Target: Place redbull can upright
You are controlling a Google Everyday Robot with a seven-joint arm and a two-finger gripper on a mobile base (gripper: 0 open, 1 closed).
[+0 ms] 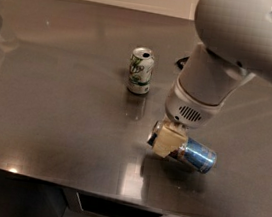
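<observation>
redbull can (197, 155) on side, gripper (168, 144) clamped on it; green-white soda can (141, 71) upright.

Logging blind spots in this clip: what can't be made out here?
1. Camera view: the gripper, low over the table's front right, covers part of the sideways redbull can, so its logo is hidden.
2. Whether that can rests on the table or is lifted: lifted slightly.
3. The arm is cut off by the top and right edges and hides the table behind it.

Steel table (48, 118), soda can (141, 71) upright, redbull can (196, 156) on its side under end effector (168, 140)
</observation>
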